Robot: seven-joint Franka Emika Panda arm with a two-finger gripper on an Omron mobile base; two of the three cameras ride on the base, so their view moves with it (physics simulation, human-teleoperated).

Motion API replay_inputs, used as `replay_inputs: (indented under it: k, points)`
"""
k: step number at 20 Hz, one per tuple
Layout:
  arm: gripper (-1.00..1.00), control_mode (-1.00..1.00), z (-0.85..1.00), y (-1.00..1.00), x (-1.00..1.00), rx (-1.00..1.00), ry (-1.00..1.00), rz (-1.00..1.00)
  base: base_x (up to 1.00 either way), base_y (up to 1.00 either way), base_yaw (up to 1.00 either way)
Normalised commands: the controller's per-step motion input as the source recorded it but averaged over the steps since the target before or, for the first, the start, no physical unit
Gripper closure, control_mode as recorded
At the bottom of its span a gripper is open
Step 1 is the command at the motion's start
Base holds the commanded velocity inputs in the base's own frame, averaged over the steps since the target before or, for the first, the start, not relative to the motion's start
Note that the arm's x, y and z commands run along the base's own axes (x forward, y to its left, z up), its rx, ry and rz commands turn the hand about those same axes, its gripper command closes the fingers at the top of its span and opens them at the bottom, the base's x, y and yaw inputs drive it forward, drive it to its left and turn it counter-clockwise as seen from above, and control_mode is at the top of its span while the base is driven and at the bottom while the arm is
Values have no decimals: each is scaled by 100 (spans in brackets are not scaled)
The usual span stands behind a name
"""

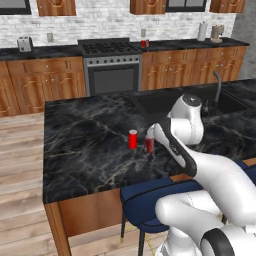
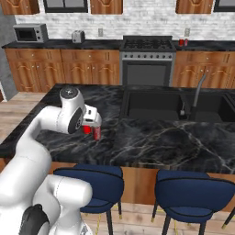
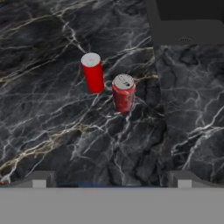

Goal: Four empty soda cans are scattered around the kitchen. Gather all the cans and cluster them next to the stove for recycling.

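On island worktop (image 1: 85,145), left base view: bright can (image 1: 132,139), darker can (image 1: 149,144) upright, near each other; two far cans (image 1: 144,43) already beside stove (image 1: 111,48).
Right base view: pincer (image 2: 90,124) above island cans.
Hand view: fingertips (image 3: 39,178) spread, empty; two cans not yet gathered.

Pretty clearly a home kitchen, rendered. There's a black gas stove (image 1: 110,48) with a steel oven front set into a run of brown wooden cabinets (image 1: 42,82), white brick wall (image 1: 100,22) behind, a microwave (image 2: 30,33) and what looks like a toaster (image 1: 24,44) on the back desk, plus a marble island (image 1: 90,145) with a sink (image 2: 156,105) and blue stools (image 2: 193,195).
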Motion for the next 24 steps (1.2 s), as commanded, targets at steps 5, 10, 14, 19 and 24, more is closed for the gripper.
replay_inputs:
  k: [5,10,14,19,24]
  points:
    - [-100,-100,-23,0,20,0,0,0,0,0,0]
    - [-100,-100,-20,0,26,0,0,0,0,0,0]
    - [-100,-100,-18,0,28,0,1,0,0,0,0]
    - [-100,-100,-16,0,27,0,0,0,0,0,0]
    - [-100,-100,-12,0,24,0,0,0,0,0,0]
